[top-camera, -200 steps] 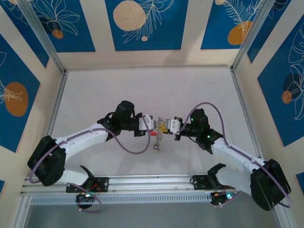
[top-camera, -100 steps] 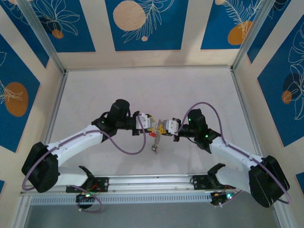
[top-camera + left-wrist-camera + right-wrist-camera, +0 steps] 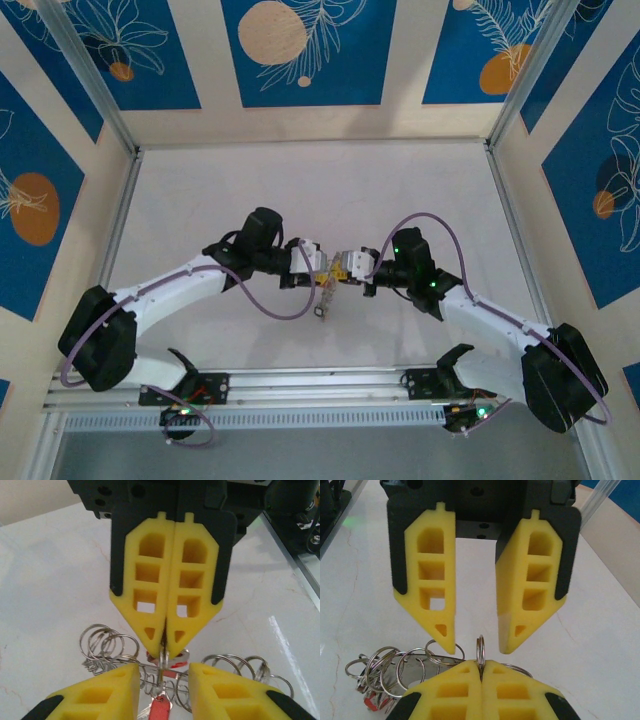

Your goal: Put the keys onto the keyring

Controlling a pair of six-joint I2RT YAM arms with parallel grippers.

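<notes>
The keyring (image 3: 480, 649) is a bunch of thin silvery split rings hanging between the two grippers above the table. My right gripper (image 3: 481, 666) is shut on one upright ring of it, also seen head-on in the left wrist view as the right gripper (image 3: 165, 641). My left gripper (image 3: 164, 672) is open, its yellow fingers on either side of the bunch without touching that ring. Red-headed keys (image 3: 161, 711) dangle below the rings, and another red key head (image 3: 370, 701) shows at the bunch's left end. From above, the keys (image 3: 323, 300) hang under the meeting left gripper (image 3: 320, 270) and right gripper (image 3: 346, 268).
The white marble-patterned table (image 3: 300, 190) spreads behind and to both sides of the grippers. A metal rail (image 3: 320, 380) with the arm bases runs along the near edge. Patterned blue walls (image 3: 300, 50) enclose the back and sides.
The left arm drew back to the left, then came in again towards the right gripper. The hanging keys swung slightly. The right arm has hardly moved.
</notes>
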